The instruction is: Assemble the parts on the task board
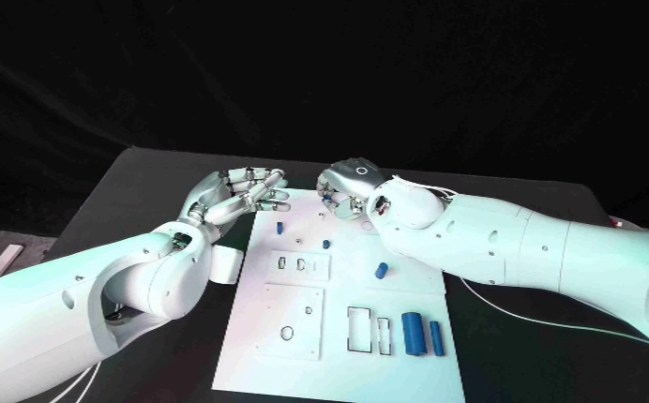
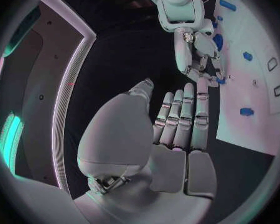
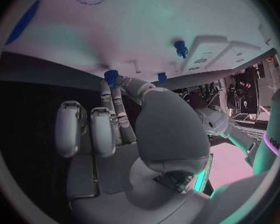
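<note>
Nearest the head camera, two blue cylinders [image 1: 423, 334] are seen lying side by side at the near right of the white task board [image 1: 339, 365], just beside a rectangular slot [image 1: 360, 328]. Farther up the board a small blue part [image 1: 382, 271] lies close under the right forearm, and another small blue peg [image 1: 279, 229] stands near the board's far left edge.

The left hand [image 1: 241, 194] is held over the black table [image 1: 135, 187] just off the board's far left corner; its fingers [image 2: 187, 115] are partly bent and close together, with nothing in them.

The right hand [image 1: 346, 189] is placed at the board's far edge, fingers pointing down. In the right wrist view a small blue part [image 3: 110, 76] appears to be touched by its fingertips [image 3: 106, 87], though whether it is actually pinched cannot be told.
</note>
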Motion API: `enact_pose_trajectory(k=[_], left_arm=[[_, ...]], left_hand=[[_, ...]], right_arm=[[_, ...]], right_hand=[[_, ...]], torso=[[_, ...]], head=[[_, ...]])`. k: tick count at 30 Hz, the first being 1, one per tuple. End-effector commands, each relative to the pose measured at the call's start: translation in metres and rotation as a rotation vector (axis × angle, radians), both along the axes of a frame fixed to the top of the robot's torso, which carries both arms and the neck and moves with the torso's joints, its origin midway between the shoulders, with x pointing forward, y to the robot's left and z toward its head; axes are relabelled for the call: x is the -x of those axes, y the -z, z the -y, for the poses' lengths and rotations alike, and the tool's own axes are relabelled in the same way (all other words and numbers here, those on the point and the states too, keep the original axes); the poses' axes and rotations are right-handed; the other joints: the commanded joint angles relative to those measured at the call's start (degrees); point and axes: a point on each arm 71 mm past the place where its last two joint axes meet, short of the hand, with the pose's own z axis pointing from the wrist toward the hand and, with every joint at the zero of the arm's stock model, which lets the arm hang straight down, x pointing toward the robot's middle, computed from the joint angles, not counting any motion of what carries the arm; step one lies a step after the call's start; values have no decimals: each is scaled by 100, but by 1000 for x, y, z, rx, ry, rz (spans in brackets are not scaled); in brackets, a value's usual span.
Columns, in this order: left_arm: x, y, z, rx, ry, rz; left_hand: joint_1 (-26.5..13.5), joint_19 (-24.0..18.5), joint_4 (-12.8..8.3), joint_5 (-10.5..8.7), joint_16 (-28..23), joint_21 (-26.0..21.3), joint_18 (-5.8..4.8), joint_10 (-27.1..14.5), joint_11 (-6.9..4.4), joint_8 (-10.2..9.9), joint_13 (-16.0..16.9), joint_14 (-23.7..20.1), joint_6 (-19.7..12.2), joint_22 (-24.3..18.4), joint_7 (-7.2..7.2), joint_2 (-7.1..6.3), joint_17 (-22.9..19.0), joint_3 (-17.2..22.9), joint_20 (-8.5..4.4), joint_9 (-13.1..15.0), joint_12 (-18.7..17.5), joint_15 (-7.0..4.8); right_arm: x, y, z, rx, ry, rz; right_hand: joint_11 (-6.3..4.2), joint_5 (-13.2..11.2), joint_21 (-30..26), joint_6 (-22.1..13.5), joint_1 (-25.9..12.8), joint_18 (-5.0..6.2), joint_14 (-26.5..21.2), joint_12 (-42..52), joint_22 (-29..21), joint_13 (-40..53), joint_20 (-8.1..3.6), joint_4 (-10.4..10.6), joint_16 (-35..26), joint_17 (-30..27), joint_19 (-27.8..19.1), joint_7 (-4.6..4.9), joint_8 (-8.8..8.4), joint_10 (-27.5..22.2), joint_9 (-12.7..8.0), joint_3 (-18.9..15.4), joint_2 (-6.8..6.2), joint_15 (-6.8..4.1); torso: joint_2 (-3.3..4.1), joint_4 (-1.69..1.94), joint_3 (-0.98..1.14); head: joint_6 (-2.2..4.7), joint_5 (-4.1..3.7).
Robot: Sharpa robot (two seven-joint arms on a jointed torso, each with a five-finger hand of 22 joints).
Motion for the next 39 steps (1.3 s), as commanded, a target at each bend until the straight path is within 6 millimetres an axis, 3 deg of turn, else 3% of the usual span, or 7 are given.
enact_pose_trajectory(k=[1, 5, 10, 21, 27, 34, 39], left_arm=[[1, -2, 3, 11, 22, 7], [1, -2, 2, 10, 22, 7], [0, -2, 2, 10, 21, 6], [-1, -2, -2, 5, 12, 5], [-1, -1, -5, 2, 7, 4], [-3, 0, -9, -3, -2, 2], [-4, 0, -11, -5, -4, 0]], left_hand=[[37, 29, -16, -24, -33, 21, 64, -34, -16, -34, -3, -26, -38, 9, 180, -33, 6, 29, -10, -5, -28, 8], [37, 29, -16, -24, -33, 21, 64, -34, -16, -34, -3, -26, -38, 9, 180, -33, 6, 29, -10, -5, -28, 8], [50, 24, -18, -26, -42, 24, 62, -42, -14, -39, -2, -36, -46, 8, 180, -34, 14, 35, -8, -7, -44, 12], [50, 22, -16, -27, -46, 25, 62, -46, -12, -41, -2, -41, -49, 8, 181, -35, 17, 35, -7, -8, -50, 13], [49, 21, -15, -27, -48, 25, 62, -48, -12, -42, -2, -42, -50, 8, 181, -35, 18, 35, -7, -8, -53, 14], [47, 20, -13, -29, -51, 26, 61, -50, -11, -44, -2, -47, -52, 8, 182, -36, 19, 34, -6, -9, -56, 15], [46, 19, -12, -29, -52, 26, 61, -50, -11, -44, -1, -49, -53, 7, 181, -37, 20, 34, -6, -9, -58, 16]], right_arm=[[-2, 5, 4, 52, 12, -23], [-3, 7, 5, 60, 16, -31], [-4, 6, 7, 45, 16, -19], [8, -1, 23, -17, 13, 0], [18, -13, 48, -74, 42, -23], [26, -23, 100, -189, 155, -178], [29, -23, 127, -215, 222, -256]], right_hand=[[-77, -71, 6, -16, 20, -60, 264, -34, -32, 38, 5, -58, 33, -27, -17, 21, -2, 72, 18, 101, 8, -18], [-58, -121, -18, -62, -24, -51, 256, -76, -65, 26, 20, -46, 30, -48, -51, 36, -21, 19, 35, 106, -19, -1], [200, -348, -569, -606, -276, 119, 40, -211, -878, -201, 192, 58, -324, -753, -620, 283, -363, -844, -43, 96, -282, 209], [242, -302, -1057, -885, -305, 244, -58, -114, -1456, -334, 261, 147, -556, -1169, -942, 275, -593, -1371, -72, -314, -368, 246], [216, -267, -1017, -831, -308, 222, -35, -7, -1360, -320, 247, 217, -531, -1139, -838, 258, -595, -1253, -53, -461, -354, 227], [40, -137, -468, -500, -299, 55, 168, 425, -543, -167, 138, 362, -151, -511, -278, 180, -498, -236, 17, -378, -311, 95], [-109, 114, -245, -564, -439, -12, 242, 697, -212, 52, 29, 472, 35, -202, -84, 74, -551, 419, 26, -534, -536, -26]], torso=[[6, -17, -4], [7, -16, -4], [8, -20, -5], [0, -58, 11], [-23, -139, 30], [-61, -213, 59], [-59, -269, 96]], head=[[-17, 8], [-17, 6], [-1, 4], [42, 25], [76, 50], [81, 0], [93, -61]])
